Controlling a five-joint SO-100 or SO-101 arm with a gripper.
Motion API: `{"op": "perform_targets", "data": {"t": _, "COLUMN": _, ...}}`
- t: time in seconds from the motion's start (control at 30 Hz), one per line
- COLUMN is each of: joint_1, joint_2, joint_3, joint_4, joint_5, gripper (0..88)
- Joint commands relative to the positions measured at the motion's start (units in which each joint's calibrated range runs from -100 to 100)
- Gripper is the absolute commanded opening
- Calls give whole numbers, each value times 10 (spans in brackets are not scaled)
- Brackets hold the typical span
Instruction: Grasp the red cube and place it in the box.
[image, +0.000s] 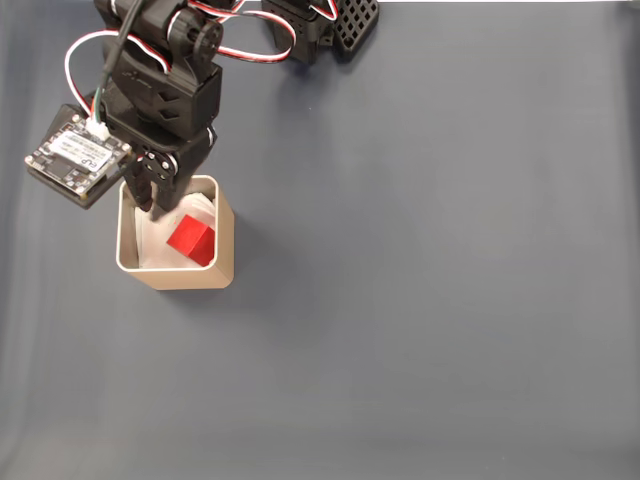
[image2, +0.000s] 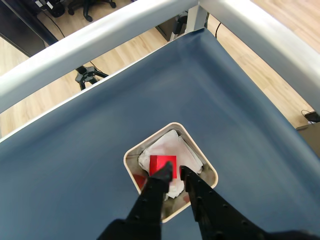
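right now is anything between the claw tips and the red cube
Nothing: in the wrist view the claw hangs just above the red cube inside the box, with only open air between them.

In the fixed view the end effector (image: 160, 196) is covering the box's (image: 226, 240) upper left rim, and the top edge is cutting off the arm; in the wrist view its fingers (image2: 161, 181) are hiding the red cube's (image2: 161, 163) lower part

Looks like an office or lab corner: a dark blue cloth surface (image2: 90, 150) sits framed by pale metal rails (image2: 100, 37), wood flooring (image2: 280, 70) beyond its far edge, and a rolling chair base (image2: 90, 77) (black, star-footed) parked there.
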Motion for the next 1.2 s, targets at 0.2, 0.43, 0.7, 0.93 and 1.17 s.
{"op": "perform_targets", "data": {"t": 0.2, "joint_1": -82, "joint_2": -108, "joint_3": -34, "joint_4": 40, "joint_5": -4, "gripper": 2}}
{"op": "perform_targets", "data": {"t": 0.43, "joint_1": -183, "joint_2": -239, "joint_3": 57, "joint_4": 76, "joint_5": -4, "gripper": 1}}
{"op": "perform_targets", "data": {"t": 0.7, "joint_1": -224, "joint_2": -379, "joint_3": 231, "joint_4": 85, "joint_5": -2, "gripper": 1}}
{"op": "perform_targets", "data": {"t": 0.93, "joint_1": -232, "joint_2": -451, "joint_3": 380, "joint_4": 74, "joint_5": 1, "gripper": 1}}
{"op": "perform_targets", "data": {"t": 1.17, "joint_1": -263, "joint_2": -508, "joint_3": 497, "joint_4": 59, "joint_5": 7, "gripper": 7}}
